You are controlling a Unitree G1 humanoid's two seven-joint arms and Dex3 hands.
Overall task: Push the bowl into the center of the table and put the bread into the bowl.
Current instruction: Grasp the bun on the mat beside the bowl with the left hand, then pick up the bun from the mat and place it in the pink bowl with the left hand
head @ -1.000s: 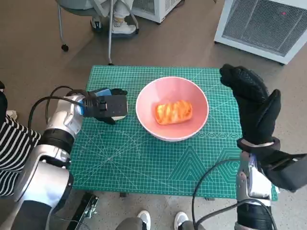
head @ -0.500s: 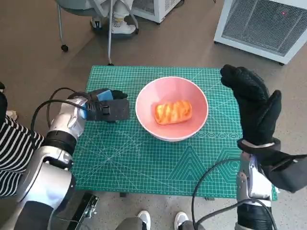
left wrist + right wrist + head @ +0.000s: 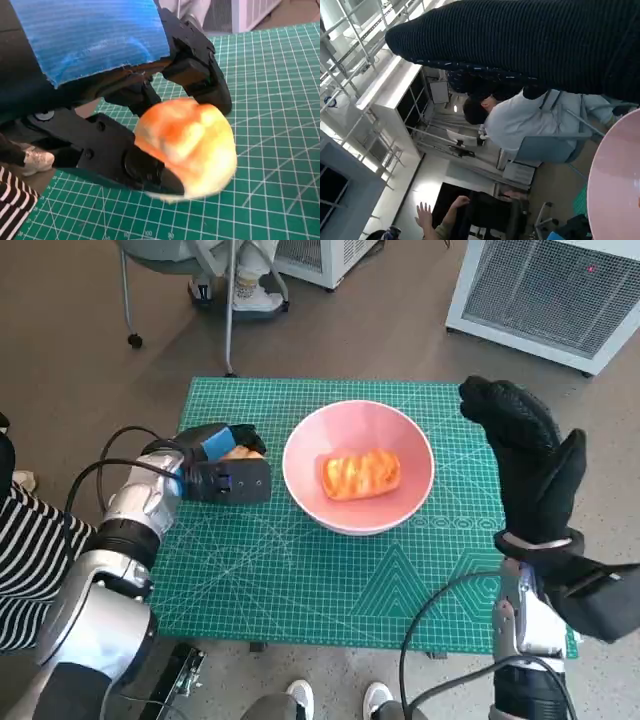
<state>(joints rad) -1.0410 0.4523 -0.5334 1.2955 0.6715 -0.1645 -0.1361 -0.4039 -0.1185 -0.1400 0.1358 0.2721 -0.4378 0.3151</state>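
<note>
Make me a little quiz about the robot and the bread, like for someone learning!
1. True or false: the pink bowl is empty.
2. Which hand holds the second bread? A) left hand B) right hand
3. Fill in: the mat under the bowl is ____.

Key: 1 false, a bread lies in it. 2 A. 3 green.

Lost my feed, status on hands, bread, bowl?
Left hand grips a bread piece beside the bowl. Right hand raised, open, holding nothing. Another bread lies in the bowl, mid-mat. Nothing blocking.
</note>
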